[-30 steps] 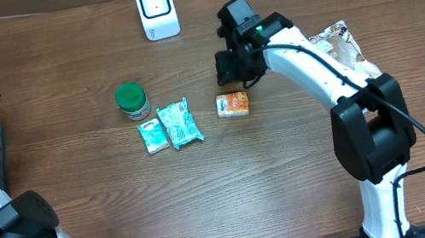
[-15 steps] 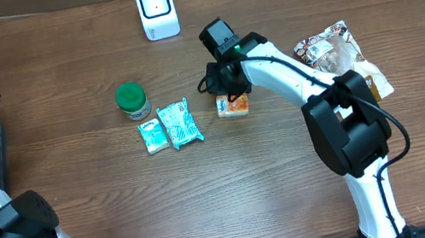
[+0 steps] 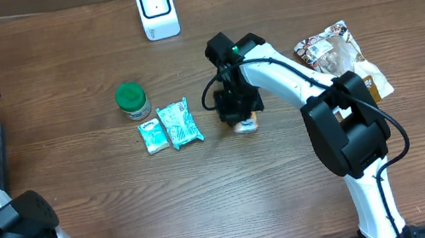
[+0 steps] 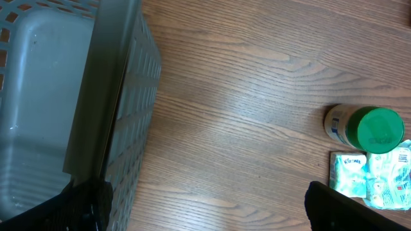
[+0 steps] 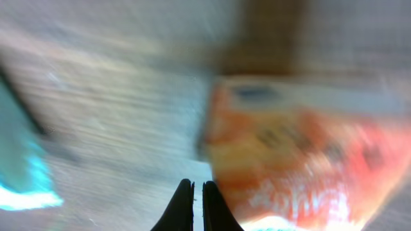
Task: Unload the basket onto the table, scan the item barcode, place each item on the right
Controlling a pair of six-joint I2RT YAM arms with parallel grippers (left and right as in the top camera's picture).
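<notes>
**A:** Status on the scan?

**B:** Pick step. My right hand [image 3: 238, 113] is down over the small orange snack packet [image 3: 246, 124], mid-way across the wooden bench [image 3: 126, 220] and well apart from the white box scanner [image 3: 156, 9] at the far edge.

**A:** Gripped?

**B:** Doubt it. The wrist view is blurred, but my fingers [image 5: 185, 205] are pressed together with nothing visible between them, and the packet sits just to their right. Meanwhile my left hand [image 4: 212, 212] is spread wide and empty, by the grey plastic basket [image 4: 38, 96].

**A:** Next?

**B:** My call: spread the right hand, shift so the packet lies between the fingers, pinch and lift. Then carry it to the scanner, barcode facing it. I can't see the barcode side yet.
</notes>
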